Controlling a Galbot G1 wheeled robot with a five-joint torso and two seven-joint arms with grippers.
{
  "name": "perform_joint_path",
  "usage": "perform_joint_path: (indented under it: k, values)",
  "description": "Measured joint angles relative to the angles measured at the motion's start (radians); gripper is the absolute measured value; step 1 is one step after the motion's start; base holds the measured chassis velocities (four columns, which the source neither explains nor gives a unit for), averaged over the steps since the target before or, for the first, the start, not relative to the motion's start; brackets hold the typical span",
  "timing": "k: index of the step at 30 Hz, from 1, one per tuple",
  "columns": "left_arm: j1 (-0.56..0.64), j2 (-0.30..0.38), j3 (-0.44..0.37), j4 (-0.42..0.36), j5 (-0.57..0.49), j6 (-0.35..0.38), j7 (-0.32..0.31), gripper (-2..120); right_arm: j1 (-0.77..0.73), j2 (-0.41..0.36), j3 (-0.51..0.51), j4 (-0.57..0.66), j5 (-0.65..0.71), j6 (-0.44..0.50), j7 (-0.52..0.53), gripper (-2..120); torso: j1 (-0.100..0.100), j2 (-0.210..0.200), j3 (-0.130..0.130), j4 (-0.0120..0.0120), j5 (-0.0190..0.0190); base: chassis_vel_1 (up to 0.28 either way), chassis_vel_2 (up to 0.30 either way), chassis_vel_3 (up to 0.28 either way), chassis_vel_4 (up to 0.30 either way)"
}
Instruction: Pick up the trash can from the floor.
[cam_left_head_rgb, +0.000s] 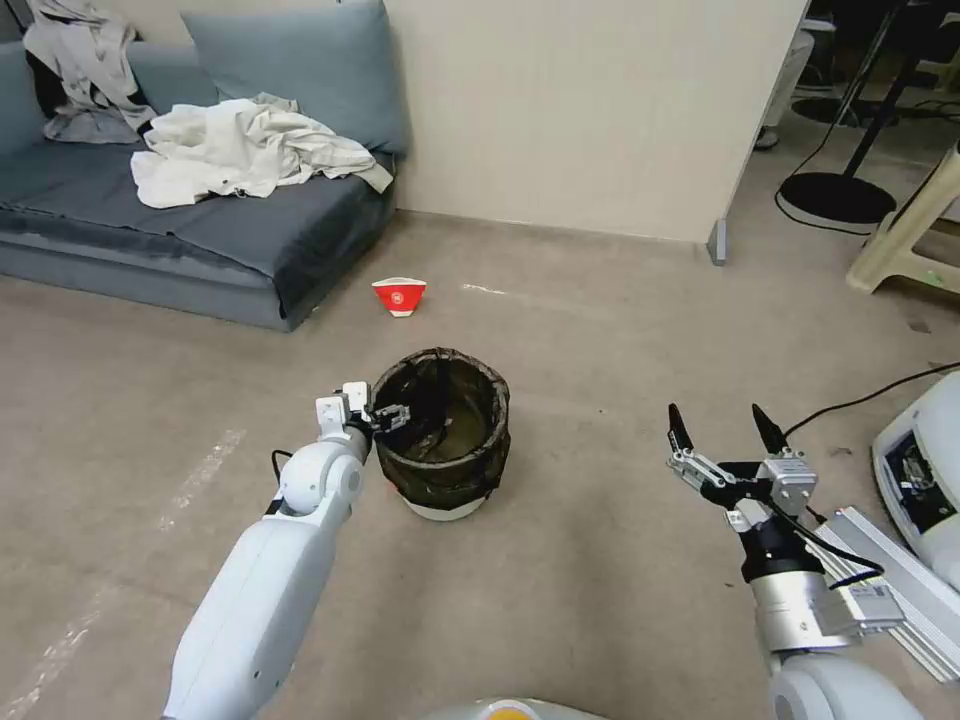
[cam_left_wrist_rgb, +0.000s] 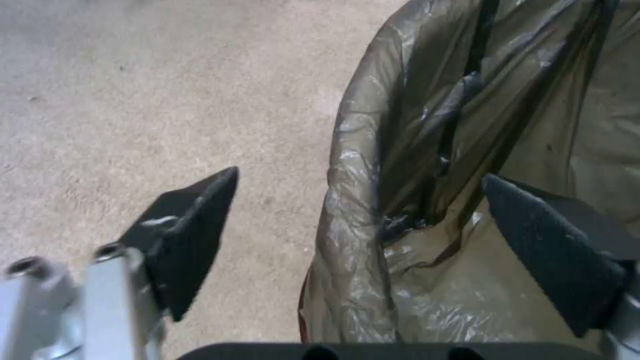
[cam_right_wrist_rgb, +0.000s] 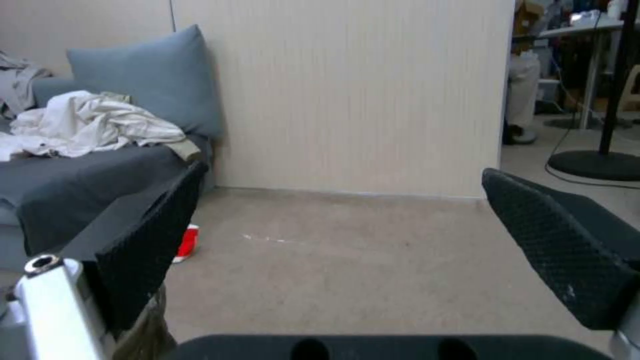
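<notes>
Floor (cam_left_head_rgb: 620, 330) bare round trash can (cam_left_head_rgb: 445, 440); paper bowl (cam_left_head_rgb: 399, 296), sofa (cam_left_head_rgb: 200, 230) well behind; cable (cam_left_head_rgb: 870, 395) to R

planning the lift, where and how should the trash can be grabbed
Best bet is the rim of the trash can on the robot's left side, pinched from above. It stands upright with an open top, and the thin bag-covered wall fits between fingers. The open left gripper already straddles that rim, one finger outside, one inside. The right gripper hangs open, off to the right.

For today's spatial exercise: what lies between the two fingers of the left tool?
In the left wrist view, the bag-covered rim of the trash can lies between the open left tool's fingers, one outside, one inside.
</notes>
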Motion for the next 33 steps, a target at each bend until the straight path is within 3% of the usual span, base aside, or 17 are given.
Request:
perform_joint_path:
  k: [3,24,33]
  values:
    - [0.001,0.0,-0.001,-0.001,-0.002,0.0,0.0,86,0.0,0.0,0.0,0.001,0.0,0.001,0.0,100,0.0,0.0,0.0,0.0,0.0,0.0,0.0,0.0,0.0]
    - [0.006,-0.003,-0.016,-0.021,-0.051,-0.002,-0.02,7,-0.007,-0.003,-0.001,0.004,-0.003,0.008,-0.001,100,0.0,0.0,0.0,0.0,-0.0002,0.0,0.0,0.0,0.0]
    - [0.014,-0.003,-0.036,-0.068,-0.087,0.002,-0.057,6,-0.008,-0.005,-0.003,0.004,-0.003,0.011,-0.001,100,0.0,0.0,0.0,0.0,-0.0001,0.0,0.0,0.0,0.0]
